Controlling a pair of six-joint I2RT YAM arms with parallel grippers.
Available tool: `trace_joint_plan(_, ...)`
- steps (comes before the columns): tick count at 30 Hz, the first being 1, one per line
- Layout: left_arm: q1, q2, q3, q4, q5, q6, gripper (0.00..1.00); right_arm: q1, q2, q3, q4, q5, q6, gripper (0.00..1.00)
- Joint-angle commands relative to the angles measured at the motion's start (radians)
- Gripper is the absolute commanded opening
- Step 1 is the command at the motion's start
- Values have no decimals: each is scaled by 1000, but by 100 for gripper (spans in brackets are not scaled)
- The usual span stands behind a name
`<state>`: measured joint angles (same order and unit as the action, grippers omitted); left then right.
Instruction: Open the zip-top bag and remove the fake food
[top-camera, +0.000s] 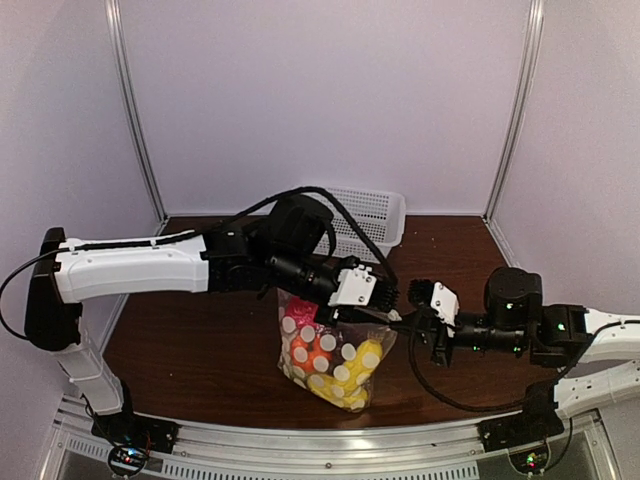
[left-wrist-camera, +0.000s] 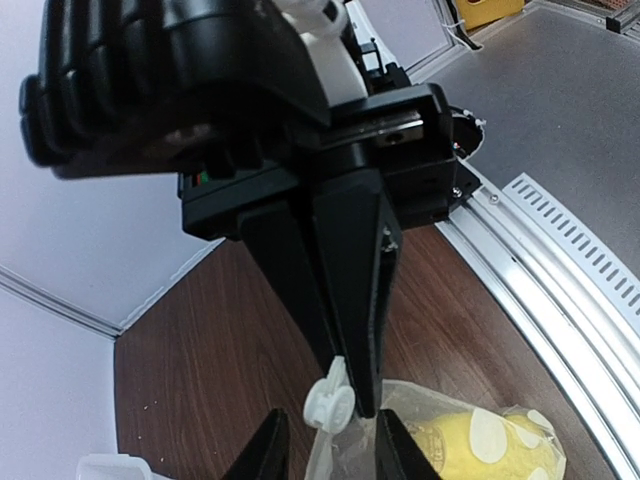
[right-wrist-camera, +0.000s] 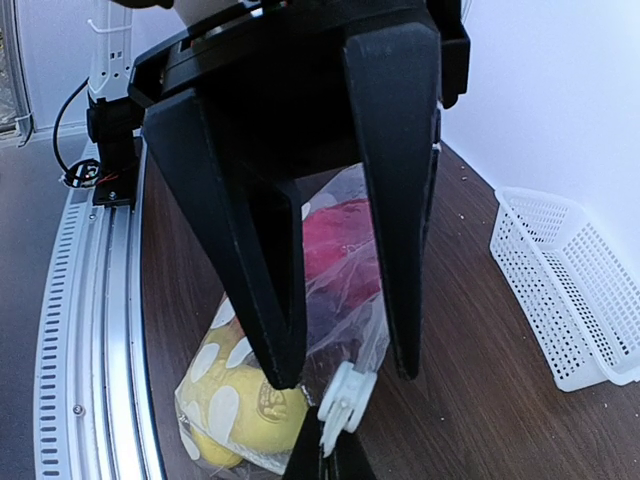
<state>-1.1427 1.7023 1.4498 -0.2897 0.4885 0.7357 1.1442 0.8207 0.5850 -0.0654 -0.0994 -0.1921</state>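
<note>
The zip-top bag (top-camera: 335, 360), clear with white dots, stands on the table and is held up by its top right corner. Inside I see fake food: a red piece (right-wrist-camera: 340, 245), an orange one (top-camera: 305, 350) and yellow ones (right-wrist-camera: 250, 410). The bag's white zipper slider (right-wrist-camera: 345, 400) sits at that corner. My right gripper (right-wrist-camera: 332, 462) is shut on the slider and the bag edge; it also shows in the left wrist view (left-wrist-camera: 362, 405). My left gripper (left-wrist-camera: 330, 455) is open, its fingers (right-wrist-camera: 275, 340) straddling the bag's top just behind the slider (left-wrist-camera: 330, 403).
A white lattice basket (top-camera: 370, 215) stands at the back of the table against the wall; it also shows in the right wrist view (right-wrist-camera: 560, 290). A metal rail (top-camera: 330, 440) runs along the near edge. White walls close in the sides.
</note>
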Motion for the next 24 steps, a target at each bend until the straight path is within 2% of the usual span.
trace_joint_plan(1,-3,22,41,10,5,4,33,9,-11,36,21,16,-12,0)
trace_joint_plan(4,-3,34,58,9,8,2,38,11,-8,35,21,16,-15,0)
trace_joint_plan(7,-4,44,70,2,11,3,39,12,-4,36,20,18,-16,0)
trace_joint_plan(12,-5,50,87,-43,12,21,22,13,-9,35,21,25,-16,0)
trace_joint_plan(18,-5,48,80,-63,-4,23,17,14,-21,30,24,31,-15,0)
trace_joint_plan(20,-4,51,82,-61,-6,23,20,14,-22,29,25,30,-16,0)
trace_joint_plan(22,-5,55,87,-56,-8,21,30,14,-20,29,25,28,-18,0)
trace_joint_plan(24,-5,60,95,-55,-2,21,32,14,-15,30,26,28,-19,0)
